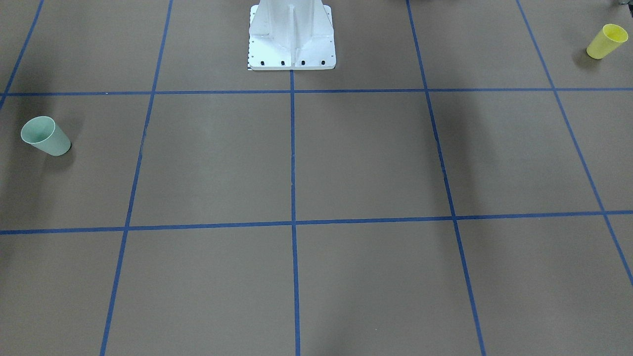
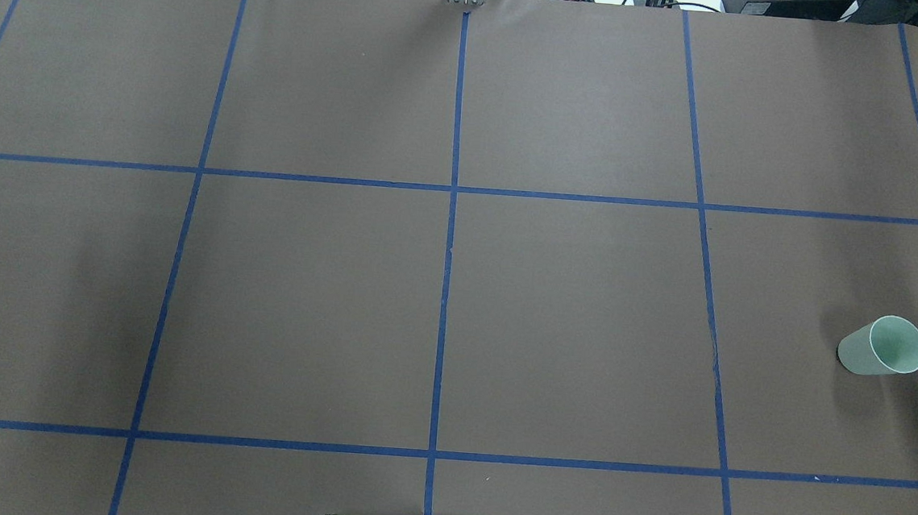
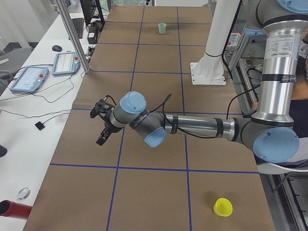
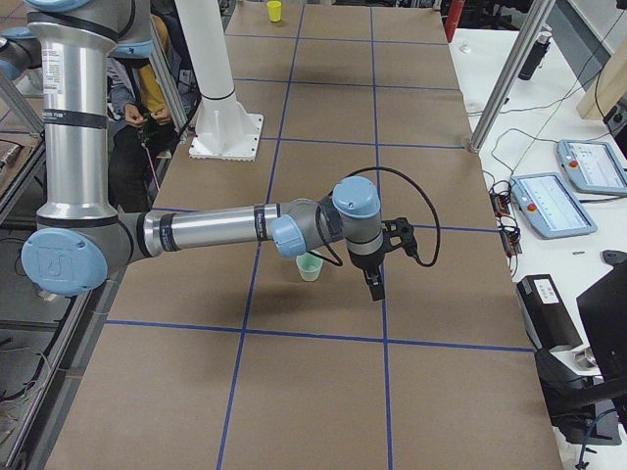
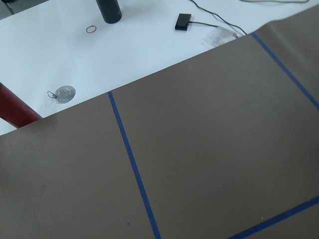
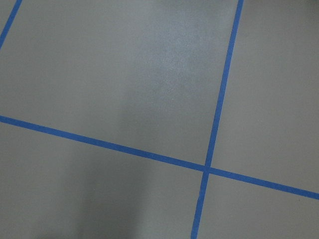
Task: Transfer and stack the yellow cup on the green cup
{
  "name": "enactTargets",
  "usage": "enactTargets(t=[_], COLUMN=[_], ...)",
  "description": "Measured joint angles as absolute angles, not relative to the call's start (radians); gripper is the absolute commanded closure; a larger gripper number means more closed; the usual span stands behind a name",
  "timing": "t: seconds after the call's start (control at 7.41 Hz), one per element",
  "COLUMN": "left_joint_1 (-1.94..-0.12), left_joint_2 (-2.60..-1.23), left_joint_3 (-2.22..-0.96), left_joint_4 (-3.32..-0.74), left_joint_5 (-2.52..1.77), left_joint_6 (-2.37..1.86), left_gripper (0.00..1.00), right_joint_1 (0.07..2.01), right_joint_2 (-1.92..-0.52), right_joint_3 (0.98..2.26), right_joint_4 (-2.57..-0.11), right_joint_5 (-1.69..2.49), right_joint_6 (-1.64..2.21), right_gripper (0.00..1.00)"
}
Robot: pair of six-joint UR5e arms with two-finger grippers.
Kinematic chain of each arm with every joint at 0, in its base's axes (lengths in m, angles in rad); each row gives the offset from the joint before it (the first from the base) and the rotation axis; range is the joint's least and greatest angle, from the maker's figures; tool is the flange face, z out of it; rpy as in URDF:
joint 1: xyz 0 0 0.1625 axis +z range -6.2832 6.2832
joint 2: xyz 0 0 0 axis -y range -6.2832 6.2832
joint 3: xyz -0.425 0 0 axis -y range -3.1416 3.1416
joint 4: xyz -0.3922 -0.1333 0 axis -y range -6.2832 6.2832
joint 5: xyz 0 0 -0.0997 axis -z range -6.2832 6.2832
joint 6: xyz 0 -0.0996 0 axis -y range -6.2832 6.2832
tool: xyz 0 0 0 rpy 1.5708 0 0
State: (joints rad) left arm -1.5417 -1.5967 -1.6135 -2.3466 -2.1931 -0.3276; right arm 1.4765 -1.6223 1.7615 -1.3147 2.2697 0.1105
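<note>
The yellow cup (image 1: 607,41) stands upright near the table's end on my left side; it also shows in the exterior left view (image 3: 223,207) and, far off, in the exterior right view (image 4: 274,11). It is outside the overhead view. The green cup (image 1: 45,136) stands upright near the opposite end (image 2: 883,346) (image 4: 310,266). My left gripper (image 3: 102,127) hangs above the table, well away from the yellow cup. My right gripper (image 4: 375,284) hangs above the table, away from the green cup. Both show only in side views, and they are open.
The white robot pedestal (image 1: 292,34) stands at the middle of the robot's table edge. Blue tape lines grid the brown table (image 2: 302,303). Teach pendants (image 4: 549,204) and cables lie on the white bench beyond the far edge. A red cylinder (image 5: 15,107) and a black one (image 5: 108,10) lie there too.
</note>
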Motion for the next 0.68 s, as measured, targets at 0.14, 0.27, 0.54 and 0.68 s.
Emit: enactTargets(t=[0.14,0.27,0.54,0.68], left_joint_1=[-1.516,-1.466,-1.299,-1.232], left_joint_2=[-1.586,-1.566,-1.523,-1.513], left_joint_3=[-1.637,-1.668,-1.717,-1.724], left_joint_4=[-2.359,-2.363,-2.325,-2.272], left_joint_5=[-2.098,-1.976,-1.652,-1.512], left_joint_6=[-0.439,-0.553,-0.771,-0.848], left_gripper=[0.0,0.0,0.0,0.0], right_joint_1=[1.476,1.476,1.475,1.475], right_joint_2=[-1.623,-1.623,-1.622,-1.622], right_joint_3=[1.761,1.76,1.759,1.758], right_joint_4=[-1.315,-1.315,-1.316,-1.316], right_joint_5=[2.271,2.273,2.276,2.276], right_joint_6=[0.113,0.114,0.115,0.115], right_gripper=[0.0,0.0,0.0,0.0])
